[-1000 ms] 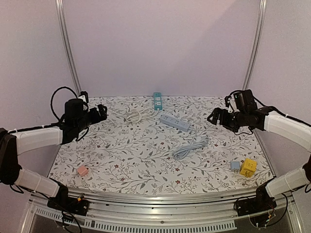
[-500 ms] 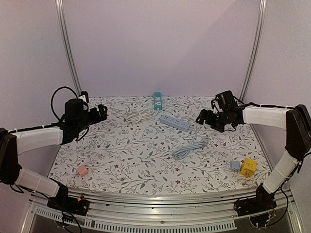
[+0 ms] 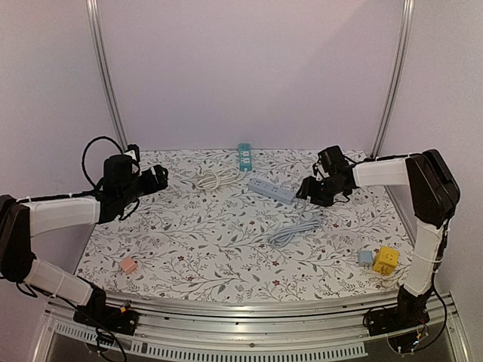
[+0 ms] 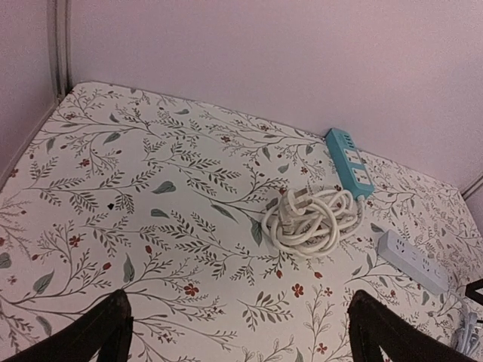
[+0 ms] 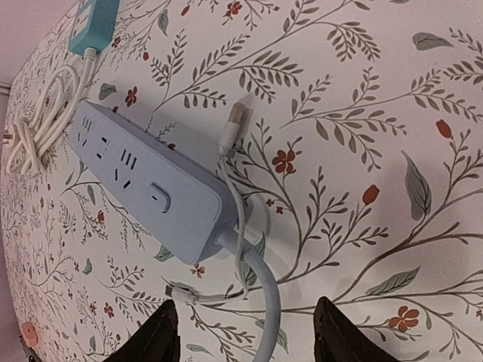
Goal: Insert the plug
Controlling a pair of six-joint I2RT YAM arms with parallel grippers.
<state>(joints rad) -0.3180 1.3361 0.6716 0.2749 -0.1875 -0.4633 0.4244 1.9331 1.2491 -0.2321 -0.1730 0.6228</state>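
A grey-blue power strip (image 3: 272,190) (image 5: 143,181) lies at the back middle of the table, its thick grey cord (image 5: 264,302) running to a loose coil (image 3: 296,228). A white coiled cord (image 3: 216,179) (image 4: 313,219) with a plug on top lies left of it, beside a teal power strip (image 3: 244,157) (image 4: 349,160). My right gripper (image 3: 306,188) (image 5: 249,339) hovers at the grey strip's cord end, jaws apart on either side of the thick cord, gripping nothing. My left gripper (image 3: 160,177) (image 4: 238,347) hangs open at the back left, short of the white coil.
A thin white USB lead (image 5: 235,128) is draped over the grey strip's cord end. A yellow adapter (image 3: 386,259) and a small blue one (image 3: 365,257) sit front right. A pink adapter (image 3: 128,265) sits front left. Metal posts stand at the back corners.
My right arm has swung left from the table's right side to the grey strip's cord end, and its jaws have narrowed. The left arm has hardly moved.
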